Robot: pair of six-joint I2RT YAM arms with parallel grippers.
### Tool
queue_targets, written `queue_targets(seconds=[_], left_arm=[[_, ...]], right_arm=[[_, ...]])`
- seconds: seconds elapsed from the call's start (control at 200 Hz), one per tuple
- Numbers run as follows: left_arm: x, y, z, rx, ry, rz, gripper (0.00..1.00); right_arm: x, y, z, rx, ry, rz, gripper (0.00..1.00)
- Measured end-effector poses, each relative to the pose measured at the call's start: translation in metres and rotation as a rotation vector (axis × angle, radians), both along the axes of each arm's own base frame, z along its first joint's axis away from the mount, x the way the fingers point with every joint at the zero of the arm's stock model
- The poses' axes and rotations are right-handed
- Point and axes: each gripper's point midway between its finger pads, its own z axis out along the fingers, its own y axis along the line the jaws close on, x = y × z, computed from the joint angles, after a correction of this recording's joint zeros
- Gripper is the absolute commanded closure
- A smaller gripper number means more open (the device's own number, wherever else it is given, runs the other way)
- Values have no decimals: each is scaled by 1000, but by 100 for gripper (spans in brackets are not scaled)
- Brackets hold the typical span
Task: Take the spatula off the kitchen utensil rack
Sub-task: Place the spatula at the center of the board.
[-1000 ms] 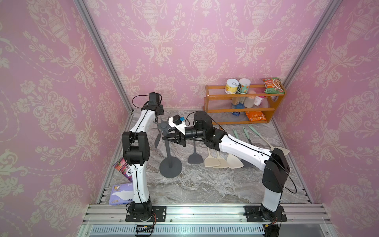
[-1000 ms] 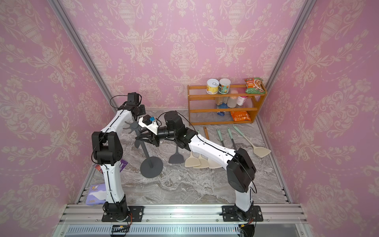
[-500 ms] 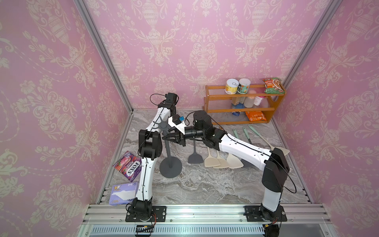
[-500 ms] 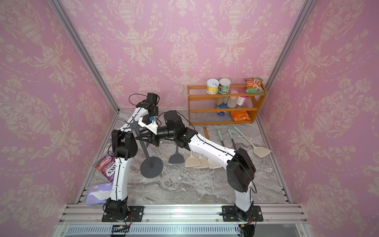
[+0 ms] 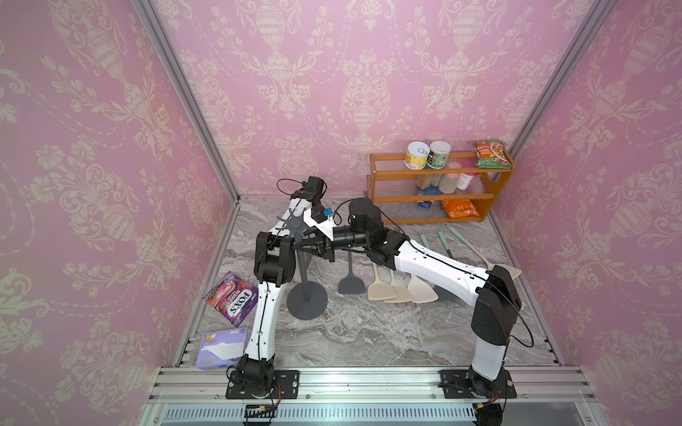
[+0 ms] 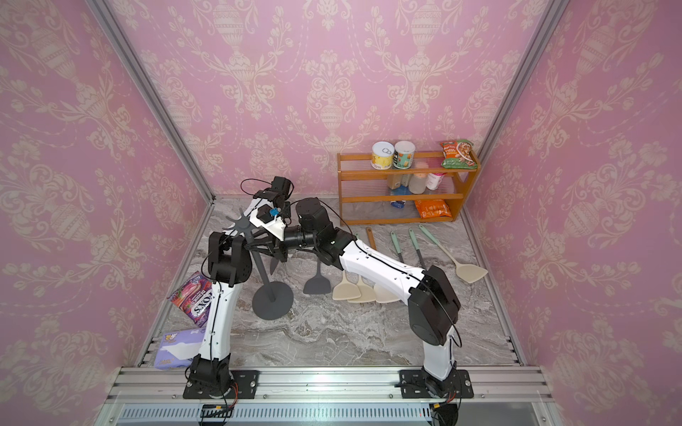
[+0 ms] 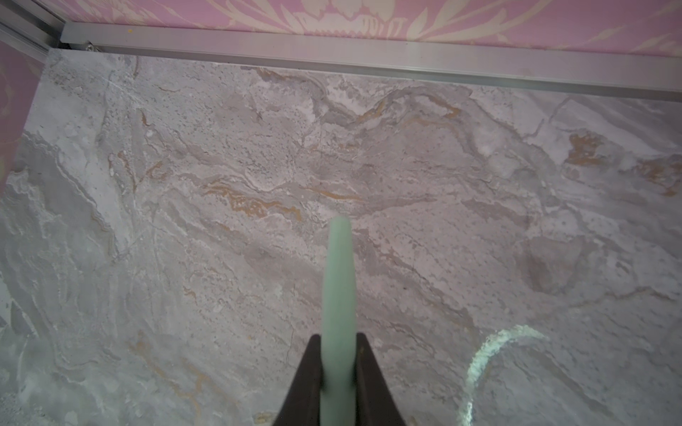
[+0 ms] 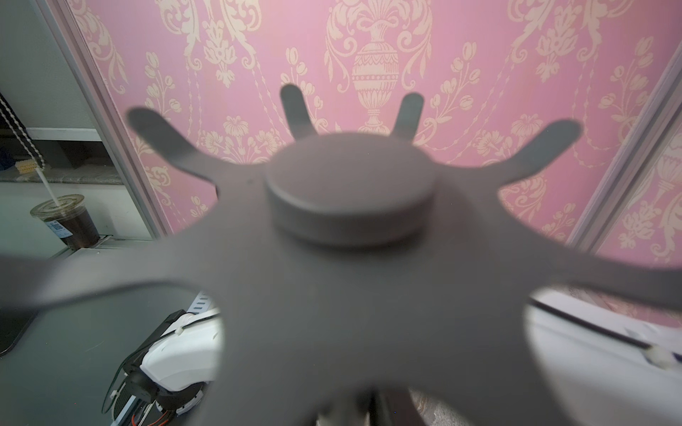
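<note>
The left gripper was clenched on the mint-green handle of the spatula. The handle poked out past the fingers over the bare marble table near the back wall, with no hook anywhere near it, so to my eye the lifting-off was done. The right gripper looked clamped round the thin pole of the kitchen utensil rack, just under its star-shaped crown, presumably to stop the light stand tipping. Several other spatulas lay in a row beside the base, a likely spot for this one.
</note>
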Motion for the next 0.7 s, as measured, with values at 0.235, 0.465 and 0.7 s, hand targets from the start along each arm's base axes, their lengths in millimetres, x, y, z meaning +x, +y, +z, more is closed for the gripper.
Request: queue_targets(seconds=[0.235, 0.465, 0.7], left_arm=[[0, -6, -7, -23, 9, -10, 100], [0, -17, -26, -76, 40, -27, 83], [-3, -31, -38, -129, 72, -62, 59]], right_arm=[[1, 0, 0, 0, 3, -6, 100], [8, -2, 0, -1, 10, -35, 100], [10, -4, 1, -7, 15, -49, 100]])
